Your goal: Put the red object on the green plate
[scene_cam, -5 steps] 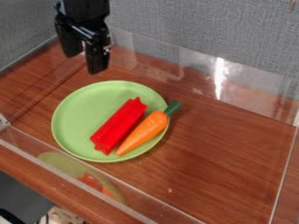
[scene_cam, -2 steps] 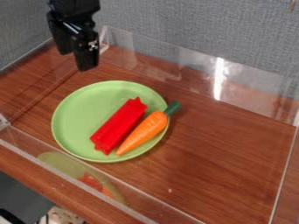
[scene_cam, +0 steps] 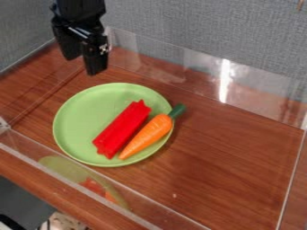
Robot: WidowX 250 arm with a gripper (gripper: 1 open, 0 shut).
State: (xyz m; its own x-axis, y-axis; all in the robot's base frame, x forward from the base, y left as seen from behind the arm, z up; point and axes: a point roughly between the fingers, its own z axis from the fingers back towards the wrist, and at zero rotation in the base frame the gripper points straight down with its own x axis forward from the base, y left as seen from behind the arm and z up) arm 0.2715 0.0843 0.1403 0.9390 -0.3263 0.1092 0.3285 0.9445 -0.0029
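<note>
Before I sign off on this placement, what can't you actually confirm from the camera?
- Arm above the hand: cut off by the top edge.
- Whether the red block and carrot touch: contact line too small to tell.
- Carrot's underside on the green plate rim: hidden by the carrot itself.
- Object below the table's front edge: cut off by the picture's bottom edge.

A wooden table (scene_cam: 228,153) is fenced by low clear plastic walls (scene_cam: 228,76) along its back, right and front edges, which would block a low sideways approach. The right half of the table is bare wood, open from above. On the left, a green plate (scene_cam: 78,117) fills much of the surface; a red block (scene_cam: 121,128) and a carrot (scene_cam: 150,133) lie touching, side by side, across its right part, leaving its left part free. A black gripper (scene_cam: 92,56), jaws apart, hangs above the table's back left corner, clear of the plate.
</note>
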